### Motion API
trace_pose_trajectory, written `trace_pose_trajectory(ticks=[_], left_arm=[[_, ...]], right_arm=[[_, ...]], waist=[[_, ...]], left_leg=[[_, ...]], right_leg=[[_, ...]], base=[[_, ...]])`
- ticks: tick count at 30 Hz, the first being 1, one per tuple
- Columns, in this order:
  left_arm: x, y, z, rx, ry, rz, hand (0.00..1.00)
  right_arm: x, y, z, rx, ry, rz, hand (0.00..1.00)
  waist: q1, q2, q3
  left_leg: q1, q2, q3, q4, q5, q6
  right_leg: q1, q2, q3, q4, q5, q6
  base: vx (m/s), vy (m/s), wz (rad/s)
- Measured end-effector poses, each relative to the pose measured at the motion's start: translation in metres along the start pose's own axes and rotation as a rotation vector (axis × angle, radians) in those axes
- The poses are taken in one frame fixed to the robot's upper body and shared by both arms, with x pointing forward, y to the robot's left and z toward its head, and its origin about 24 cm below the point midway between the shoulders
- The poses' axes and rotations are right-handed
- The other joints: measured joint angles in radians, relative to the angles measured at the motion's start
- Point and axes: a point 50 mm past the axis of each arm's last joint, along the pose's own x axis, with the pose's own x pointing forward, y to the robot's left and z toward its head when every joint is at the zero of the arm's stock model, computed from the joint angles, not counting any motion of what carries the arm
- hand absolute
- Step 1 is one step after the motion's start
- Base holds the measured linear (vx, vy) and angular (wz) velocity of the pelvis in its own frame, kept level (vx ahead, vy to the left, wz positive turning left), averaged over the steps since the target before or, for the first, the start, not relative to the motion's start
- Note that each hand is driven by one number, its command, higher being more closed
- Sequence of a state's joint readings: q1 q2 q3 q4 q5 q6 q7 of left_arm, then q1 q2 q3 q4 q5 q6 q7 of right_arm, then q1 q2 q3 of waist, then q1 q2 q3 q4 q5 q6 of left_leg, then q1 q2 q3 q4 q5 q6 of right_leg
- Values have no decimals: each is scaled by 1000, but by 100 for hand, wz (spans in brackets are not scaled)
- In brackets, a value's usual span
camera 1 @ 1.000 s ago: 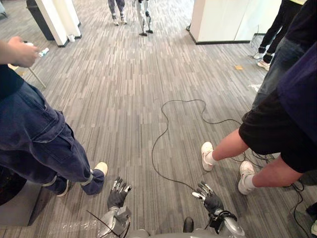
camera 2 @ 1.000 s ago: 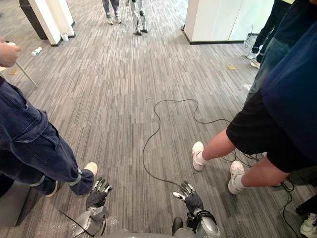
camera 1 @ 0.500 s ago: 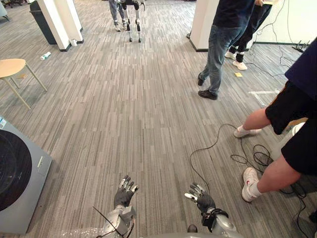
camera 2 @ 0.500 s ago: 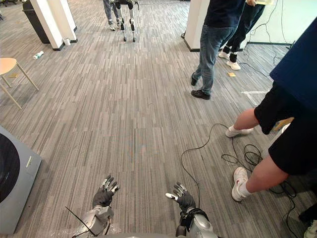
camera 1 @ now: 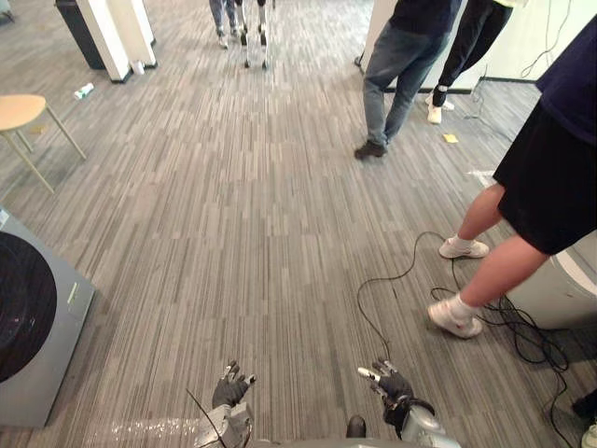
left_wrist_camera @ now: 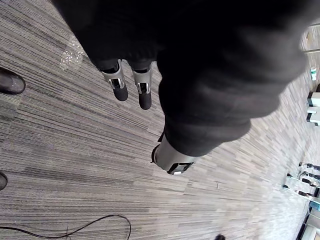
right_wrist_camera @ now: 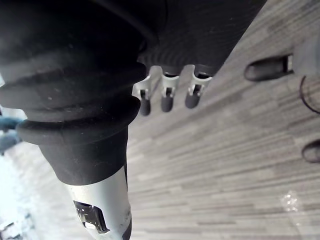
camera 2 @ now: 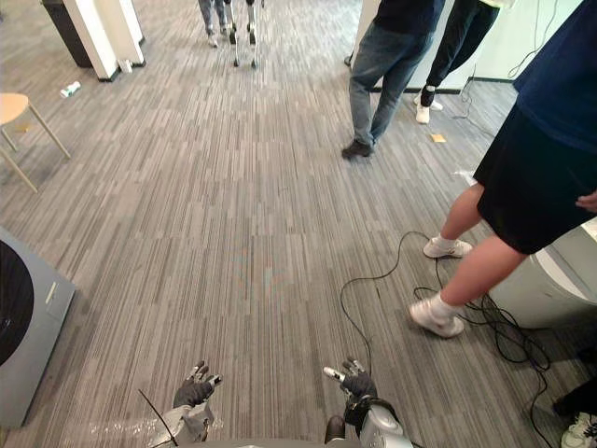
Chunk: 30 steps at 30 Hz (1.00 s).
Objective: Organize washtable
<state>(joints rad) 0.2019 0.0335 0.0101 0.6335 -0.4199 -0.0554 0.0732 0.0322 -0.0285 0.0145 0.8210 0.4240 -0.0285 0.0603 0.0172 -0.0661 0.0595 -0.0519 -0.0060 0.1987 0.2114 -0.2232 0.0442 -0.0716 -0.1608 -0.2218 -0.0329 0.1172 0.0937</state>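
Hanging low before you, the left hand (camera 1: pixel 229 385) and right hand (camera 1: pixel 387 383) are relaxed, fingers loose and holding nothing. That probably suits moving about rather than working. Where the bench to tidy is, you cannot tell from here. The washer (camera 1: pixel 37 317) stands at your left on the floor (camera 1: pixel 233 215). A person (camera 1: pixel 532 177) stands close on your right, so turn with care.

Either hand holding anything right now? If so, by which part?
Nothing is held. The left hand and right hand are both open and empty above the carpeted floor.
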Motion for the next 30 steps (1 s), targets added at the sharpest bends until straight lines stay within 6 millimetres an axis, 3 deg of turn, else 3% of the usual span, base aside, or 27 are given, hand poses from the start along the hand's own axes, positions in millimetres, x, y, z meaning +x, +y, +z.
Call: trace_pose_trajectory(ticks=[2, 4, 5, 7, 10, 12, 14, 15, 16, 17, 18, 19, 20, 22, 23, 25, 26, 28, 29, 30], left_arm=[[1, -3, 2, 5, -6, -9, 0], [1, -1, 5, 14, -14, -6, 0], [2, -1, 11, 18, -37, -4, 0], [3, 0, 19, 34, -64, -7, 0], [9, -13, 37, 61, -117, -57, 0], [12, -27, 46, 60, -146, -99, 0], [11, -36, 51, 56, -172, -130, 0], [8, -43, 49, 68, -174, -158, 0], [7, -50, 49, 82, -181, -197, 0], [7, -54, 48, 86, -183, -212, 0], [4, -60, 50, 74, -198, -237, 0], [2, -62, 47, 55, -192, -248, 0], [1, -63, 44, 47, -184, -247, 0], [-1, -66, 41, 34, -179, -264, 0], [-2, -67, 45, 34, -196, -275, 0], [-5, -69, 54, 32, -234, -291, 0], [-7, -71, 61, 30, -268, -304, 0], [-9, -74, 70, 28, -307, -319, 0], [-11, -76, 70, 20, -312, -324, 0], [-13, -73, 63, 10, -294, -314, 0]], right_arm=[[2, 1, 9, 5, -35, 4, 0], [1, 2, 7, 6, -29, 8, 0], [2, 7, 7, 16, -31, 26, 0], [1, 8, 4, 39, -26, 30, 0], [1, 9, 8, 50, -42, 36, 0], [0, 7, 10, 43, -50, 35, 0], [-1, 5, 10, 37, -54, 31, 0], [-4, 1, 10, 24, -58, 28, 0], [-6, 0, 9, 20, -65, 29, 0], [-6, -2, 10, 13, -65, 26, 0], [-3, -1, 18, -4, -86, 34, 0], [-2, 1, 26, -26, -106, 47, 0], [-2, 2, 29, -34, -114, 53, 0], [-1, 3, 34, -39, -134, 60, 0], [-1, 3, 38, -35, -151, 54, 0], [1, 5, 46, -36, -182, 62, 0], [2, 8, 50, -29, -197, 70, 0], [1, 12, 60, -32, -235, 88, 0], [0, 9, 62, -42, -241, 83, 0], [0, 6, 62, -55, -239, 77, 0]], waist=[[0, 11, 32], [3, 9, 51], [4, -15, 73], [-1, 7, 105], [-7, 18, 140], [-18, 28, 157], [-43, 29, 155], [-57, 47, 144], [-62, 45, 135], [-56, 66, 137], [-47, 103, 135], [-40, 118, 137], [-31, 124, 137], [-4, 137, 144], [-1, 115, 157], [0, 108, 159], [2, 91, 164], [15, 70, 176], [30, 91, 167], [44, 120, 150]], left_leg=[[-13, -5, 3, 57, -49, 14], [-12, -18, 5, 81, -74, 21], [0, -25, 5, 93, -89, 39], [16, -5, 0, 101, -99, 55], [45, 22, -10, 77, -116, 44], [112, 31, -20, 17, -128, 3], [182, 32, -61, -41, -138, -26], [213, 60, -79, -40, -160, -70], [191, 90, -88, 59, -170, -89], [159, 118, -82, 149, -170, -93], [63, 181, -60, 359, -117, -146], [-22, 219, -43, 564, 52, -94], [-55, 243, -44, 652, 136, -76], [-145, 303, -54, 935, 109, -39], [-194, 299, -58, 997, 84, -32], [-271, 271, -59, 966, 54, -33], [-344, 243, -50, 880, 42, -46], [-418, 186, -28, 629, 44, -60], [-428, 158, -28, 391, 79, -98], [-422, 159, -34, 157, 191, -99]], right_leg=[[-70, -35, 3, 179, -94, 15], [-125, -75, 3, 318, -152, -16], [-188, -104, 4, 472, -169, -25], [-274, -85, 3, 578, -223, -28], [-320, -30, -3, 426, -218, -13], [-318, 14, -17, 234, -149, 4], [-326, 31, -9, 176, -127, -9], [-342, 53, 10, 229, -96, -56], [-336, 55, 6, 298, -19, -83], [-336, 64, -4, 337, -43, -82], [-321, 90, -33, 370, -84, -118], [-273, 102, -43, 372, -127, -134], [-232, 111, -41, 354, -140, -141], [-70, 149, -19, 288, -167, -168], [18, 150, -10, 252, -175, -178], [102, 139, 8, 211, -186, -195], [148, 123, 10, 187, -211, -184], [212, 82, 12, 157, -282, -114], [246, 76, 14, 136, -318, -61], [285, 83, 39, 126, -360, -28]], base=[[-58, 87, -1], [22, 99, -5], [89, 54, -10], [174, 20, -11], [223, -24, -6], [457, -100, 18], [593, -176, 64], [634, -248, 105], [755, -323, 95], [665, -324, 63], [681, -373, 23], [699, -365, 12], [677, -322, -9], [702, -250, -27], [500, -139, -15], [456, -61, -2], [653, -20, -7], [534, 35, -25], [708, 172, -54], [735, 206, -61]])
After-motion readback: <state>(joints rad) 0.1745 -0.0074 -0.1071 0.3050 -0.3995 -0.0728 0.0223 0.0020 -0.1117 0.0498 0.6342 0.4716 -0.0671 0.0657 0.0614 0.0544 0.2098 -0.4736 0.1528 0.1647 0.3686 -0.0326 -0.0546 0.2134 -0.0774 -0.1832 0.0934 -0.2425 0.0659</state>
